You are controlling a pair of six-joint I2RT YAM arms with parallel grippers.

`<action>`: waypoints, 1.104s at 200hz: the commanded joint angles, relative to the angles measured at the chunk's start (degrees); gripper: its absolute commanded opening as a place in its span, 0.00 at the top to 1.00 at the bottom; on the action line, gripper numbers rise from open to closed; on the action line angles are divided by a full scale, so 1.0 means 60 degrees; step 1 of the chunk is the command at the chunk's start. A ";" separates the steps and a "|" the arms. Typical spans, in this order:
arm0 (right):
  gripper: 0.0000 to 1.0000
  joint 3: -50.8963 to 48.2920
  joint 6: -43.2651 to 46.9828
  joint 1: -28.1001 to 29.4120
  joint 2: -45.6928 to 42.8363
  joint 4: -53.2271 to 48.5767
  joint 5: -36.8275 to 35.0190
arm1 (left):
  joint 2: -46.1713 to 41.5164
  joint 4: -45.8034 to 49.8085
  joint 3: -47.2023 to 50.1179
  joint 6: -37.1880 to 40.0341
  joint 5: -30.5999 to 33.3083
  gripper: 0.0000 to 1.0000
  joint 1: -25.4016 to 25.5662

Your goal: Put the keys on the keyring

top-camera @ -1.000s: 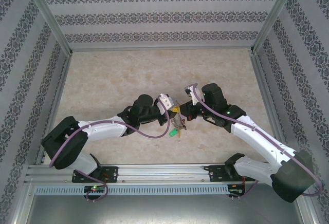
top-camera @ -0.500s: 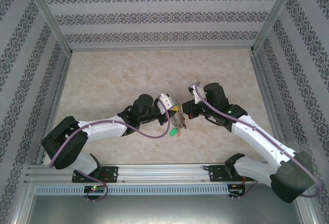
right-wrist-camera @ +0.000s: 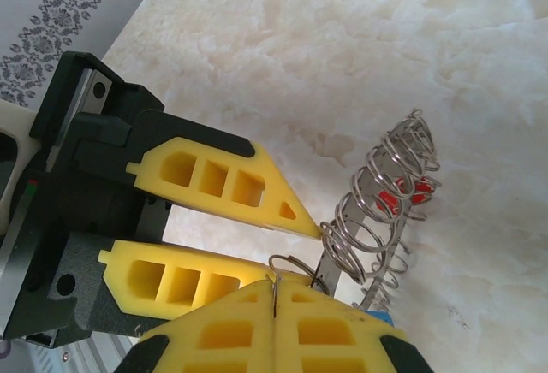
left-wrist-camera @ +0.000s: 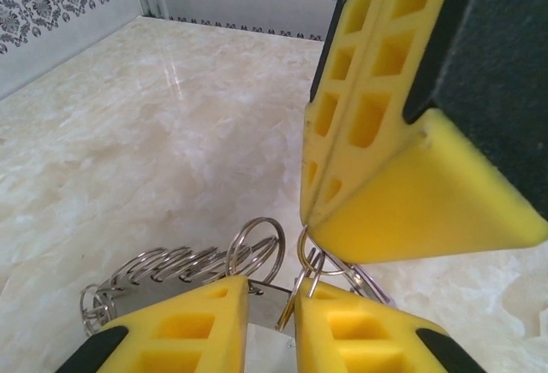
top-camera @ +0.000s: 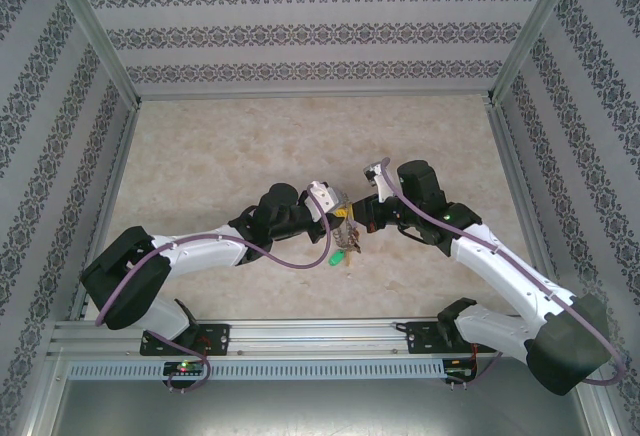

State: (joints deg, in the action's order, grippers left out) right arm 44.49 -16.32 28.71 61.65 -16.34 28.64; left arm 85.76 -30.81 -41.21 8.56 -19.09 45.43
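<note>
Beige marbled table [top-camera: 220,156] under the keyring [left-wrist-camera: 267,304], damask-patterned walls [top-camera: 300,36] around

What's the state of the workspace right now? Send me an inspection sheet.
Surface: pale marbled table, no marks seen.
Job's things: keyring mid-table between both grippers; red keys among its loops, green key hanging below.
Clutter: nothing seen.
Grippers: right gripper fingers shut on a small wire loop of the keyring; left gripper fingers apart either side of its plate, grip unclear.
Cables: purple cable along each arm, slack loop under the left one.
Surroundings: patterned walls, aluminium frame rail at the near edge.
</note>
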 commanded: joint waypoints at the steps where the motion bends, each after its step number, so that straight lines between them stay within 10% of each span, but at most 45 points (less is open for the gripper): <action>1: 1.00 0.0339 0.0127 0.0064 -0.0106 0.0345 0.0594 | -0.0273 0.0203 -0.0261 0.0181 0.0204 0.79 0.0090; 68: 1.00 0.0538 0.0258 0.0064 0.0097 0.0322 0.0606 | -0.0277 0.0616 -0.0475 0.0411 0.0008 0.79 0.0090; 107: 1.00 0.0567 0.0273 0.0049 0.0111 0.0262 0.0353 | -0.0354 0.0624 -0.0370 0.0412 -0.0045 1.00 0.0089; 221: 1.00 0.0018 0.0112 -0.0068 -0.0280 -0.0187 -0.0974 | -0.0339 -0.0108 -0.0134 -0.0399 0.0263 1.00 0.0090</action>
State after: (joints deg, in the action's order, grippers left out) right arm 44.84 -15.94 28.69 61.25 -17.41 24.25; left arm 85.12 -27.44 -42.59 8.62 -18.76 45.43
